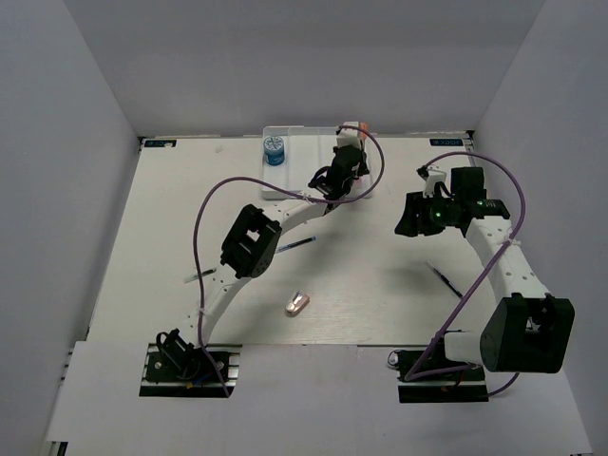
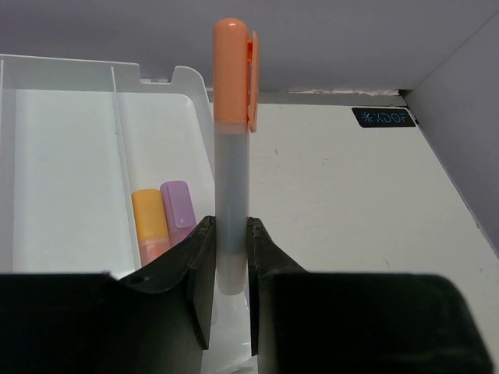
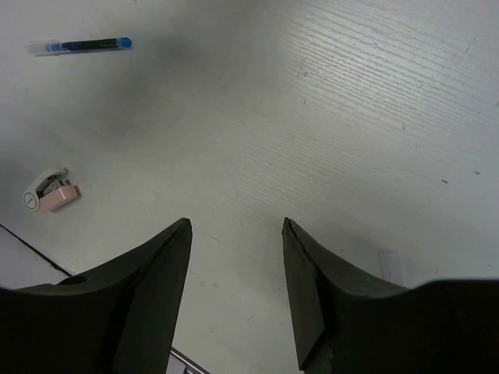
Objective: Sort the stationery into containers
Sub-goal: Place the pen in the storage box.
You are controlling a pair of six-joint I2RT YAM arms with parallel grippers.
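My left gripper [image 1: 349,155] is shut on an orange-capped marker [image 2: 231,148] with a pale barrel. It holds the marker over the right end of the white divided tray [image 1: 285,187], and the cap [image 1: 362,127] points to the far edge. In the left wrist view my left gripper [image 2: 231,227] is beside the tray [image 2: 62,74], where an orange marker [image 2: 148,222] and a lilac marker [image 2: 178,204] lie in one compartment. A blue roll [image 1: 275,149] sits in the tray's left end. My right gripper [image 1: 407,217] [image 3: 236,226] is open and empty above the bare table.
A dark pen [image 1: 299,244] [image 3: 78,45] lies under the left arm. Another dark pen [image 1: 202,276] lies at the left and a third [image 1: 444,278] by the right arm. A pinkish stapler [image 1: 298,303] [image 3: 51,195] lies near the front middle. Purple cables loop over both arms.
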